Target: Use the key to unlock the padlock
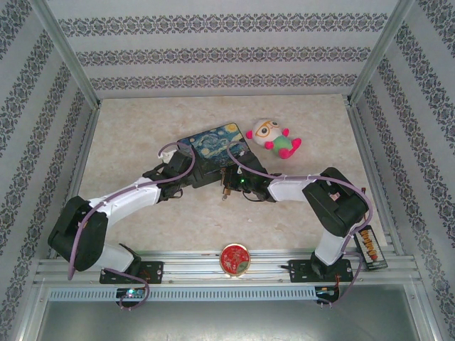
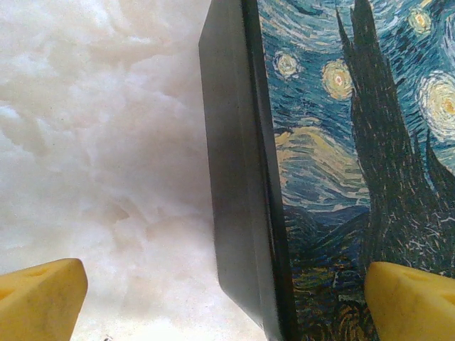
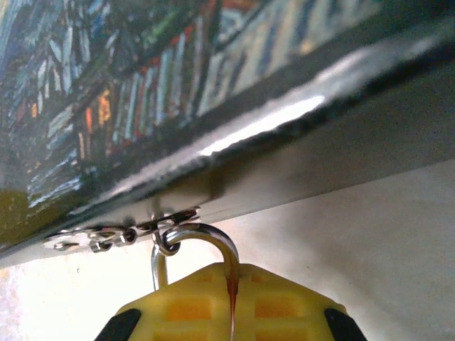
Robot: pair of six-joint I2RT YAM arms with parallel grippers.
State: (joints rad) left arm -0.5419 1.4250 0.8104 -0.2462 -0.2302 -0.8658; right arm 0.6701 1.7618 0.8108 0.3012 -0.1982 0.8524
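Pale marbled tabletop [image 1: 142,135] inside patterned wallpaper walls. At the near edge, between the arm bases, sits a round red tin [image 1: 234,258]. Farther in, both arms meet at the near side of the starry-night tin box [image 1: 213,142].

The right claw [image 3: 231,302] is pressed together, and the padlock [image 3: 202,228] lies directly ahead of it. The padlock's silvery shackle is hooked through the box's hasp and runs back toward the pads. The brass body hangs below the claw, which seems to be pinching the shackle.

The lock's long axis therefore points from the hasp toward the near edge, across the right arm's reach. I cannot make out a key.

The left claw [image 2: 227,305] is spread wide, straddling the box's side wall, and is well placed to brace it. To the right of the box lies a plush toy [image 1: 274,138].
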